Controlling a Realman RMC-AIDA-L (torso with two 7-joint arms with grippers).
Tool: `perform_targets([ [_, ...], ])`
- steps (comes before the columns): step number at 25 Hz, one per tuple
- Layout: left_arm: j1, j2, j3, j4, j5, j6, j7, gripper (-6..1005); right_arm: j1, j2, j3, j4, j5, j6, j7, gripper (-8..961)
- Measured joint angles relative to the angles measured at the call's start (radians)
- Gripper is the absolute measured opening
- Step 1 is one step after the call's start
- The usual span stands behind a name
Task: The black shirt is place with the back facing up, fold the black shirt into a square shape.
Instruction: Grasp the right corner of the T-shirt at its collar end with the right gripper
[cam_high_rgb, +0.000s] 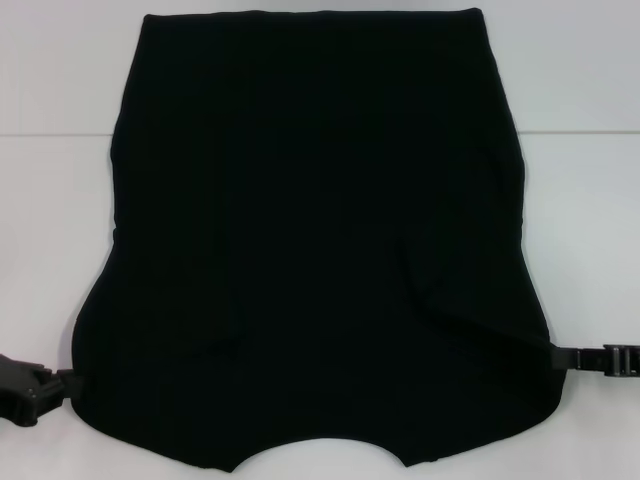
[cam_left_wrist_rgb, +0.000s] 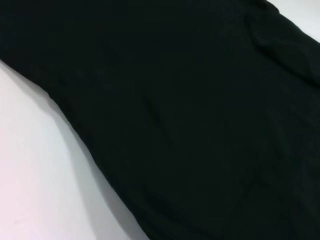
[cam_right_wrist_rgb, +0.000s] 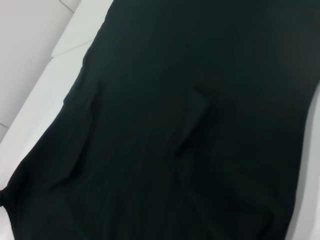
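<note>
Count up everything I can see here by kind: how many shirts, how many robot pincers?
Black shirt: 1, spread on the white table
Robot pincers: 2, the left pincer and the right pincer, each at a near side edge of the shirt
Total: 3

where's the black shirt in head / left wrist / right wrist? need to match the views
Head view: black shirt fills the centre, spread flat on the white table, neckline at the near edge.
Left wrist view: shirt covers most of the frame, table in two corners.
Right wrist view: shirt fills most of the frame.
Shared landmark: the shirt's edge against the white table.
</note>
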Motion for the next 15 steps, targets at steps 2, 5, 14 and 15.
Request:
perform_targets([
  [2, 0.000, -0.002, 0.000, 0.000, 0.000, 0.000, -0.001, 54, -0.010, -0.001, 0.000, -0.003, 0.000, -0.001, -0.005, 77],
  [5, 0.003, -0.004, -0.001, 0.000, -0.008, 0.000, -0.012, 54, -0.028, -0.007, 0.003, -0.006, 0.004, -0.005, -0.009, 32],
  [14, 0.008, -0.004, -0.032, -0.001, -0.029, 0.020, -0.130, 54, -0.089, -0.029, 0.089, -0.010, 0.008, -0.050, -0.064, 18],
  [15, 0.010, -0.005, -0.040, -0.002, -0.029, 0.028, -0.141, 54, -0.095, -0.032, 0.097, -0.011, 0.008, -0.057, -0.069, 18],
])
